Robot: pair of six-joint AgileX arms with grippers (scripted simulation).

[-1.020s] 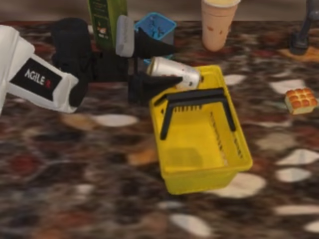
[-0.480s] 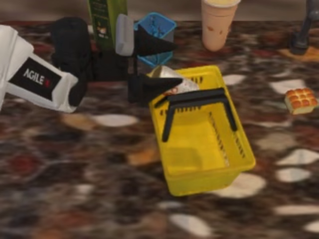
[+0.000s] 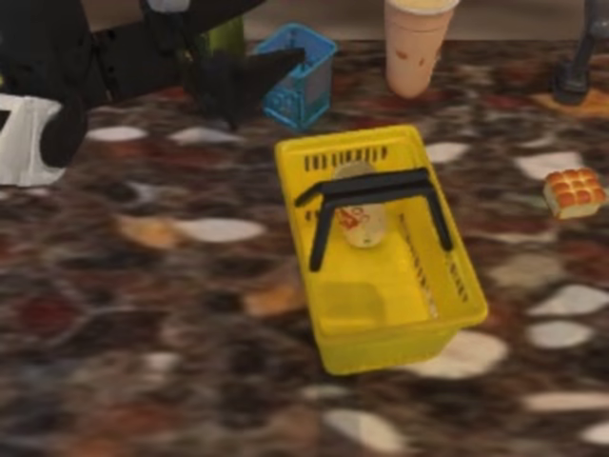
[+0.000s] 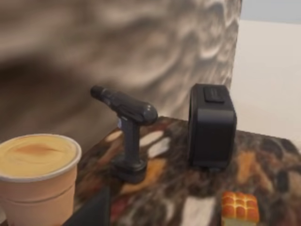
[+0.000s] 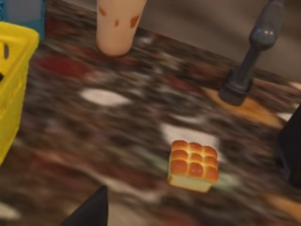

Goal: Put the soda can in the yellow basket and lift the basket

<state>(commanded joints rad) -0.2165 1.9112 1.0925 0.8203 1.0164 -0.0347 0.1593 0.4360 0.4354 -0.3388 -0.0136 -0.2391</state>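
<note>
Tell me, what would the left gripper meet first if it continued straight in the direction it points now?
Probably the blue basket. In the top view the left gripper is empty and points toward the table's right, its tip near that basket. It may be high enough to pass above; depth is unclear.

Even, soft light is filling all three views, with no glare showing. The basket (image 3: 447,314) is casting only a faint shadow on the table (image 3: 143,362). Blur is smearing the left arm (image 3: 114,48) and softening the table's pattern throughout.
</note>
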